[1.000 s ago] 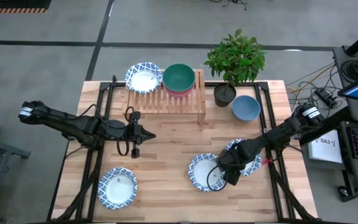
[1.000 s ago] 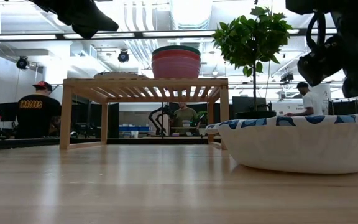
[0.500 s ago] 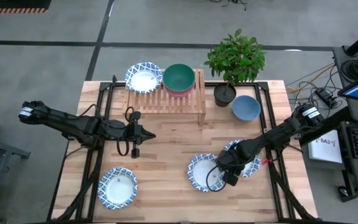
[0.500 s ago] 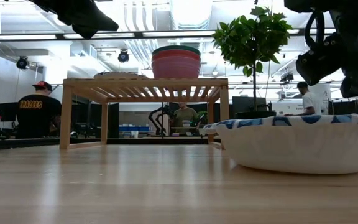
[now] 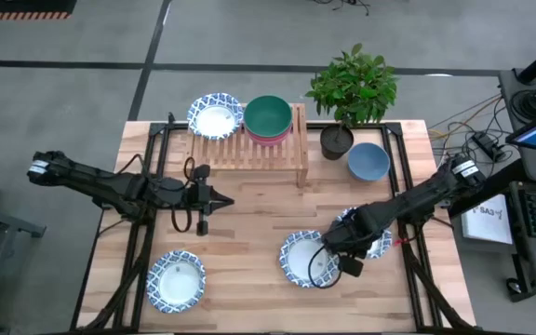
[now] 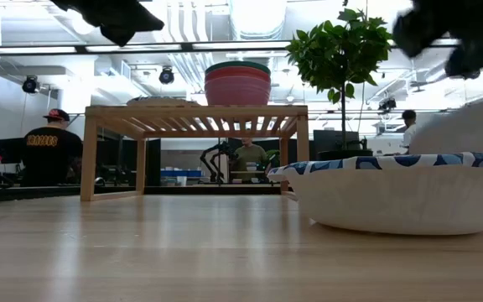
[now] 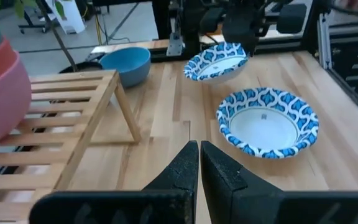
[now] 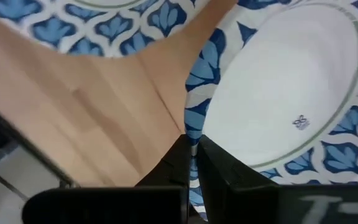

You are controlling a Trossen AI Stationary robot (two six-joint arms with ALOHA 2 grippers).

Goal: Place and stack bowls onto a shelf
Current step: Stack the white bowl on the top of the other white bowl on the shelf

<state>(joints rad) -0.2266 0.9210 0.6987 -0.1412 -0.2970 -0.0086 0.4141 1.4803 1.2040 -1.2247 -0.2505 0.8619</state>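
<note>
Bowls are spread over my counter and the shelf. The patterned bowl on the right side of the counter is the one I have hold of: my right pincer has its fingers shut on that bowl's blue-and-white rim, as the right wrist view shows. From the left wrist view this bowl sits tilted and raised off the wood under the right arm. Just beside it, toward the middle of the counter, a second patterned bowl rests flat; in the low view it fills the right foreground.

A third patterned bowl lies near the front left corner of the counter. The blue bowl stands near the back right, just beside the black pot of a leafy plant.

On the shelf at the back, a fourth patterned bowl sits on the left half, and a stack with the green bowl on top sits on the right half; the low view shows pink and red beneath the green.

My left pincer hangs over the middle left of the counter, fingers pressed together and gripping nothing.
</note>
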